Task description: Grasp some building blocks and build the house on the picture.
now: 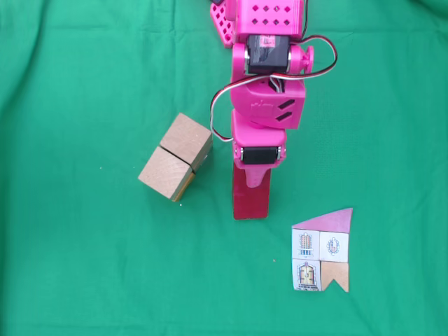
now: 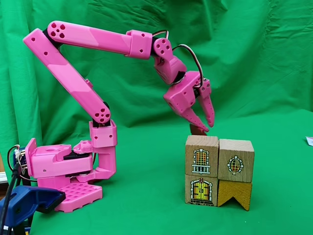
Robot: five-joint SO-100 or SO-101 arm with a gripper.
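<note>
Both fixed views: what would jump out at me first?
The bright pink arm against the green cloth, its gripper hanging just above wooden blocks painted with windows and a door. From above, a dark-red slab shows under the gripper, with a paper house picture at lower right.

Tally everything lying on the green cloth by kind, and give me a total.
Pale picture cubes: 3
Yellow notched block: 1
Paper house picture: 1
Total: 5
</note>
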